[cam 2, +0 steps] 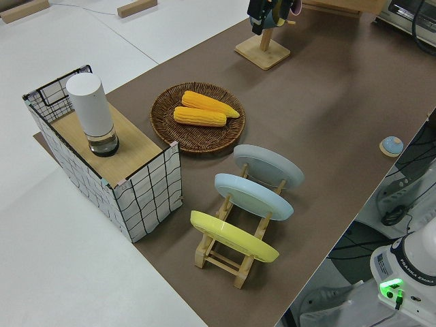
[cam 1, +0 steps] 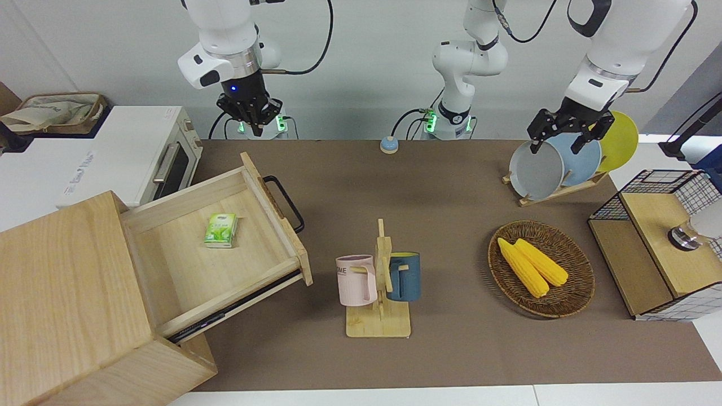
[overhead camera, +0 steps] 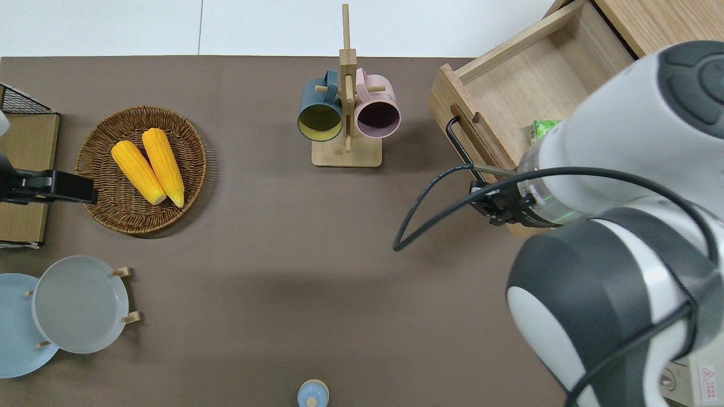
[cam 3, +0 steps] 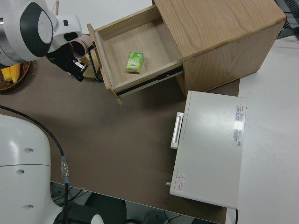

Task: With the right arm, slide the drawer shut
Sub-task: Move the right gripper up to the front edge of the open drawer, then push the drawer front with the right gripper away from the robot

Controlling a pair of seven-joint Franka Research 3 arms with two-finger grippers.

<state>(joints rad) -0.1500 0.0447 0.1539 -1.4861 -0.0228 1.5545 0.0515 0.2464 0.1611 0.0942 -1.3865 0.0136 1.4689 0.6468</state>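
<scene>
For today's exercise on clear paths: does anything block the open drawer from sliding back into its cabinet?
Nothing visible does. The drawer holds only a small green box, lying flat on its floor below the rim. The cabinet opening looks clear.

Front faces robots; overhead looks down (both show drawer (cam 1: 225,237))

The drawer (cam 1: 214,248) at the lower left of the front view is pale, smooth wood with a thin black metal handle (cam 1: 286,204). A dull brown mat covers the table (cam 1: 451,349). The basket (cam 1: 569,299) is rough woven brown. The plates (cam 2: 268,166) look smooth and shiny. The oven (cam 3: 212,144) is smooth white. The right arm (cam 1: 225,39) is shiny white plastic.
</scene>
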